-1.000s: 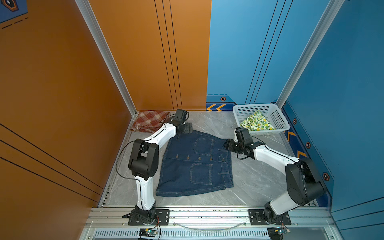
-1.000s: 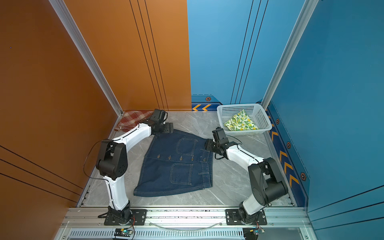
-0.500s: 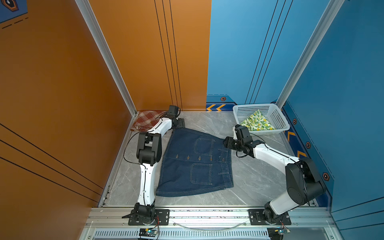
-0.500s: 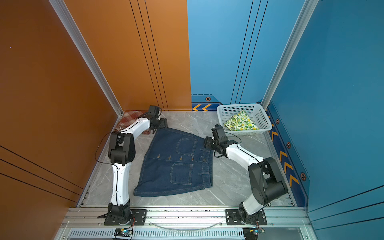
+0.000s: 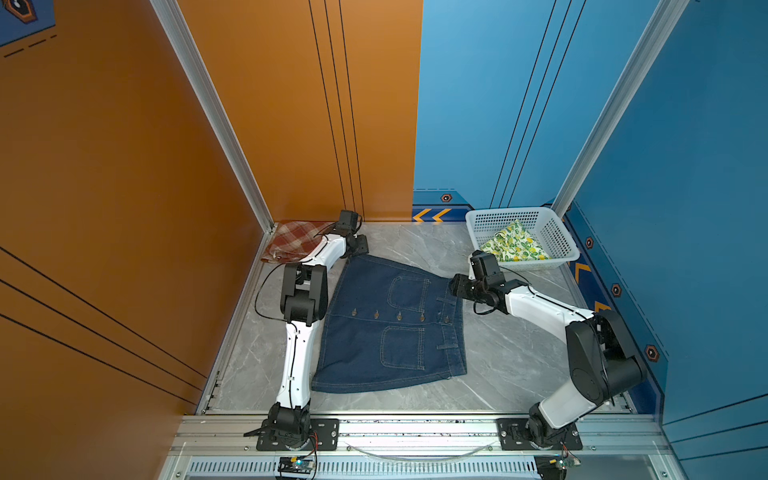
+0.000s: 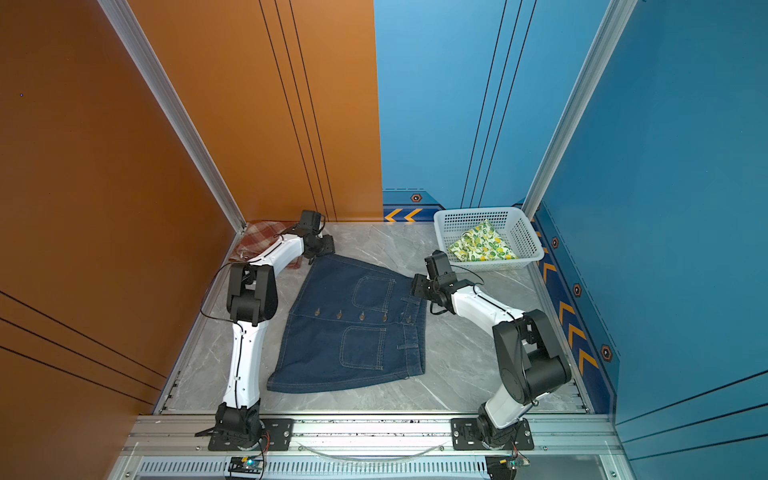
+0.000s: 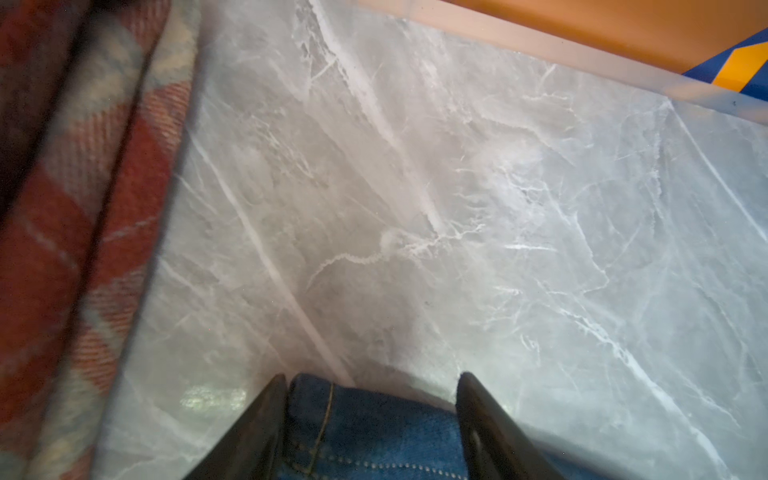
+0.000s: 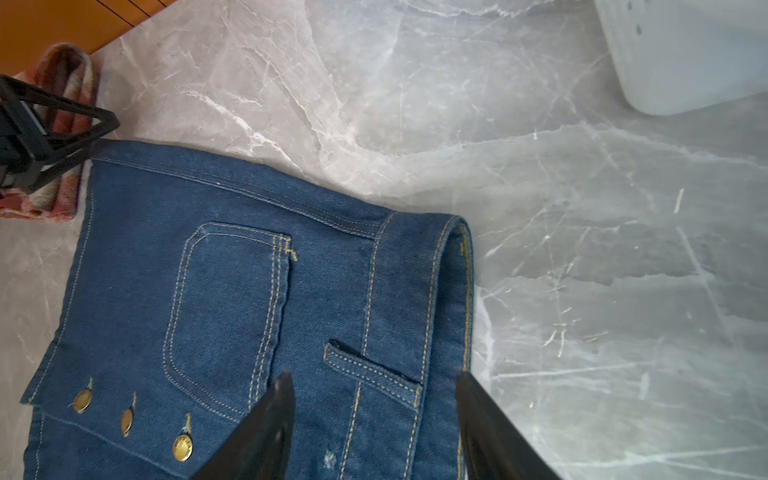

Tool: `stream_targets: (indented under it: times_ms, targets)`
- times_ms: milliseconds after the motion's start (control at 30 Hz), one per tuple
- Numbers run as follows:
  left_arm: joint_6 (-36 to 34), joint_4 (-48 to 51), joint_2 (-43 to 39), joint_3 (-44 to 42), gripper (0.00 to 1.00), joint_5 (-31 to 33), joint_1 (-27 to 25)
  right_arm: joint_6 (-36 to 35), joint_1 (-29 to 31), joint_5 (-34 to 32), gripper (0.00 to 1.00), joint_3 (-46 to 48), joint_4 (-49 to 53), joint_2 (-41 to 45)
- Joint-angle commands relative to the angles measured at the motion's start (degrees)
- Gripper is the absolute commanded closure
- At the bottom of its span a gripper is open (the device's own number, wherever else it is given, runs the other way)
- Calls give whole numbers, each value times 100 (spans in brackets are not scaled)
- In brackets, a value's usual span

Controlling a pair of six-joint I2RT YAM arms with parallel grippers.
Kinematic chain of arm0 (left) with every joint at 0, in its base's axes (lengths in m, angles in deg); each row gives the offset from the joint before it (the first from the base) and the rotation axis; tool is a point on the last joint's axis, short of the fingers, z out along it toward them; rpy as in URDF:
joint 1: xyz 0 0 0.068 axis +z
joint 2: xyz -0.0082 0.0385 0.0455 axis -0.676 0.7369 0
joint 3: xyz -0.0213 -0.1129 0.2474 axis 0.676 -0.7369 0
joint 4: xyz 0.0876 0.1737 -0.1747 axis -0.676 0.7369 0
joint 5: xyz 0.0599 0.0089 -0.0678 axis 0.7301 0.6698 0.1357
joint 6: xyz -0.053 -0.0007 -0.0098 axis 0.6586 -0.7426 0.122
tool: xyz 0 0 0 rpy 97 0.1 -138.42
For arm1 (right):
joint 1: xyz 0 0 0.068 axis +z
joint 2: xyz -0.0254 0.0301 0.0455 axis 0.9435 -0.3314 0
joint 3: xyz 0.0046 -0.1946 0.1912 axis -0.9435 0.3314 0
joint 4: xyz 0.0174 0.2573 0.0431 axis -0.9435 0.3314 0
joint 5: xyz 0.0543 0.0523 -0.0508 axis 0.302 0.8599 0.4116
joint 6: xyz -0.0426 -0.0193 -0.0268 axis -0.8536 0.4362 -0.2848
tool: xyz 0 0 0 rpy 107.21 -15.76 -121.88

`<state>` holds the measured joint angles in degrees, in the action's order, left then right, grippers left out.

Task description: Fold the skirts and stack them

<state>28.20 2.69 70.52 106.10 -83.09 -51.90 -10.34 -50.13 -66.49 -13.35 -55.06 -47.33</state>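
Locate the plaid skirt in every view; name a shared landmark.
Top view: plaid skirt, far left corner, partly hidden by left arm.
Top view: plaid skirt, same corner.
Left wrist: plaid skirt, blurred, beside tabletop.
Right wrist: plaid skirt, past the denim skirt.
Landmark: denim skirt, in all four.

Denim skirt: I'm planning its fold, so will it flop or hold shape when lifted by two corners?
Probably floppy with some body: the denim skirt lies flat, yet its waistband keeps a rounded edge. Likely heavyish: thick seams, metal buttons. Unlikely to slip; the weave looks coarse.
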Motion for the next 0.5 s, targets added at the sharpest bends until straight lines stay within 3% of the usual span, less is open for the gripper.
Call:
stream_targets:
  times_ms: [0,67,233,333,467]
  targets:
    - [29,207,246,260,33,52,53,143,-65,-160,38,-161,-165,-234]
    - [29,334,339,404,40,43,50,204,-97,-194,38,-198,-229,-366]
    - [-14,425,420,506,82,16,62,409,-182,-274,39,-199,-571,-671]
    - [-41,435,436,551,100,-35,61,537,-232,-265,41,-209,-827,-826]
    - [-43,437,429,589,100,-71,73,655,-250,-300,43,-296,-1102,-950]
